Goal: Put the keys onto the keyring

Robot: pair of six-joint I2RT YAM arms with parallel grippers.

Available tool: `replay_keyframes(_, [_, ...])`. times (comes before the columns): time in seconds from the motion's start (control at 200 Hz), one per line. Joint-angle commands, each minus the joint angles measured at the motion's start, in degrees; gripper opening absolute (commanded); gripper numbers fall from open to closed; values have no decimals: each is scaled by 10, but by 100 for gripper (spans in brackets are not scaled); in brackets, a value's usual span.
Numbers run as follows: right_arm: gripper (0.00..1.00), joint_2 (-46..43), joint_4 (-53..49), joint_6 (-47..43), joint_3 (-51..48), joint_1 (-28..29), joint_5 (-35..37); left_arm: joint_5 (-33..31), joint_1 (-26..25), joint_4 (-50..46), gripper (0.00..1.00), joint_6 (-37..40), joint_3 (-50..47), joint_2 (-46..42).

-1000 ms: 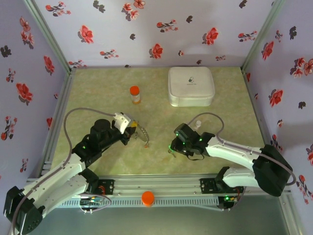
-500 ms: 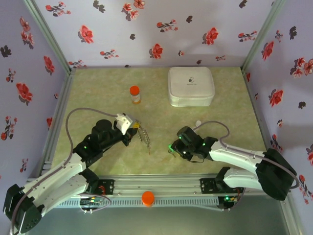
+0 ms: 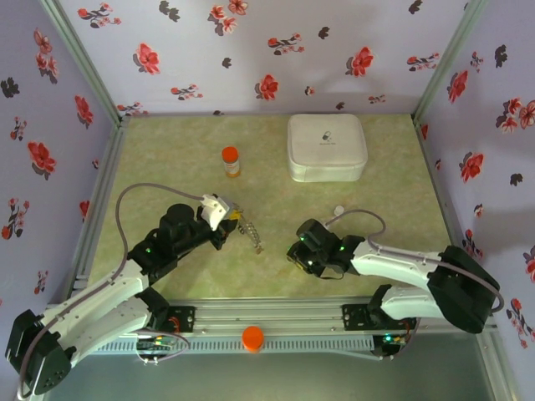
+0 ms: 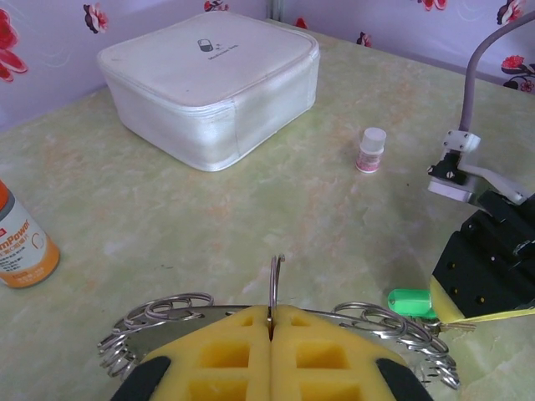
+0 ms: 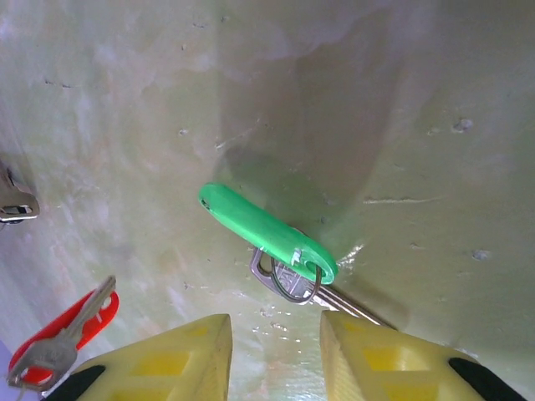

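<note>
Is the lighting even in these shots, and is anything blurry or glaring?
Top external view: soft, even light, only faint shadows on the table. Left wrist view: the white case is sharp, and the keyring glints on its metal loops. Right wrist view: the green key throws a dark shadow beside it, and the table shows a pale sheen near the key's blade.

Bright, even light; soft shadows; fairly sharp.

Your left arm (image 3: 94, 307) and right arm (image 3: 401, 266) have white shells, black joints and, I think, small green wrist lights. A grey cable (image 3: 118, 215) loops off each. The left gripper (image 4: 271, 322) and right gripper (image 5: 276, 334) wear yellow pads (image 4: 221, 351) with square pockets.
</note>
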Motion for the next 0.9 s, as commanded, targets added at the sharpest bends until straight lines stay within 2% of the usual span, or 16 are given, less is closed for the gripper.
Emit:
replay_keyframes(0.0, [31,10,17,12,-6,3,6,9,-5,28,0,12,1,-8])
replay_keyframes(0.285, [25,16,15,12,-8,1,21,9,-6,28,0,15,2,-10])
replay_keyframes(0.64, [34,-1,-35,8,-5,-2,33,9,-7,25,0,15,0,-14])
replay_keyframes(0.895, [32,23,-12,-1,3,-8,30,9,-7,23,0,17,5,-10])
